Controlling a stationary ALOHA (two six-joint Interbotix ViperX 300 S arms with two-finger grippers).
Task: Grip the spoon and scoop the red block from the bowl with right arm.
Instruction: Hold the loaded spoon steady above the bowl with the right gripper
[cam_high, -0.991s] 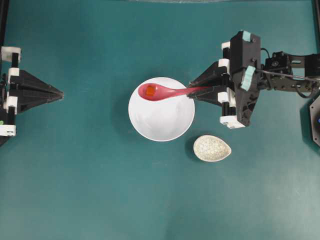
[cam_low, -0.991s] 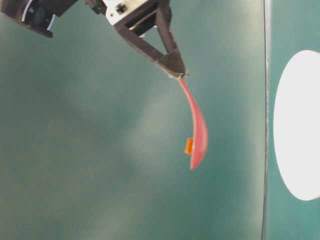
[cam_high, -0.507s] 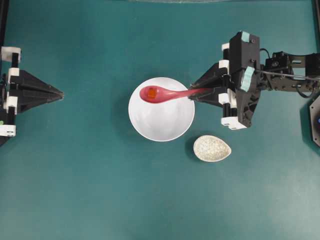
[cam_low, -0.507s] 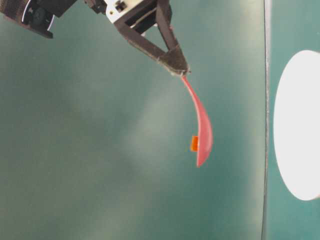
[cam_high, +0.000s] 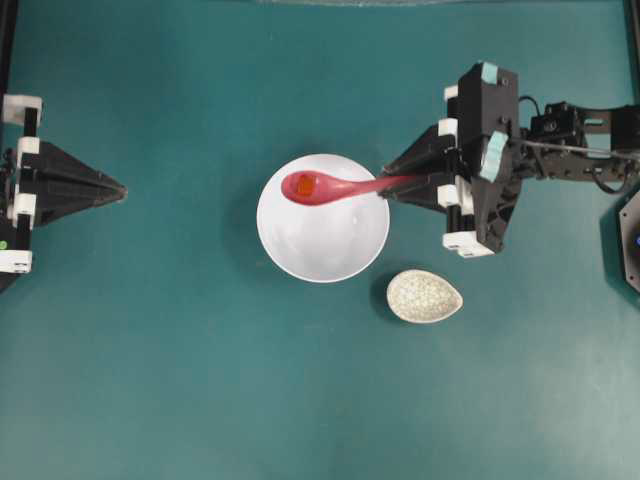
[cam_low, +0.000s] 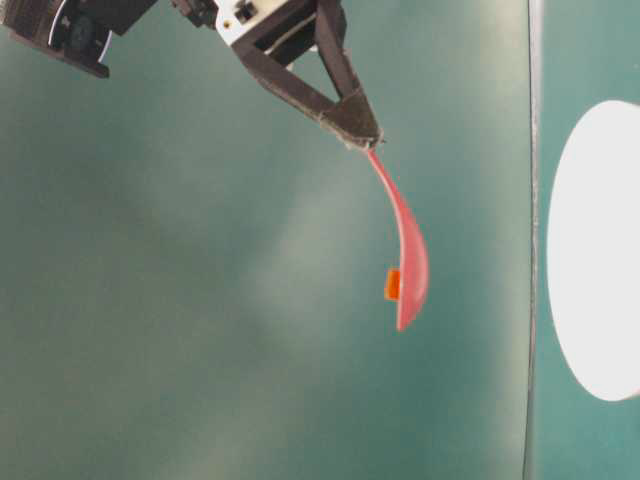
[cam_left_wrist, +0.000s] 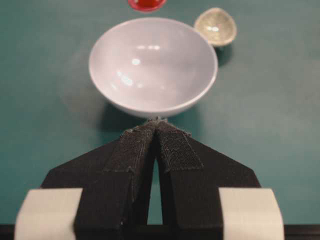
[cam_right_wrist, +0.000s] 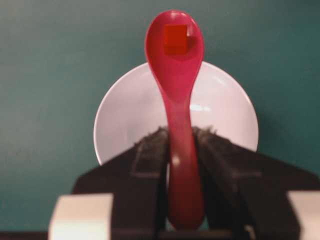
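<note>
Red block riding in my spoon above the bowl.

My right gripper (cam_high: 385, 187), right of centre in the overhead view, is clamped on the handle of the spoon (cam_high: 330, 187); the scoop reaches left over the upper part of the white bowl (cam_high: 322, 245), with the red block (cam_high: 302, 184) sitting in it. The table-level view shows the spoon (cam_low: 408, 255) lifted clear. My left gripper (cam_high: 122, 187) sits at the left edge, tips pressed together on nothing. A small speckled dish (cam_high: 424, 296) lies just lower right of the bowl.
</note>
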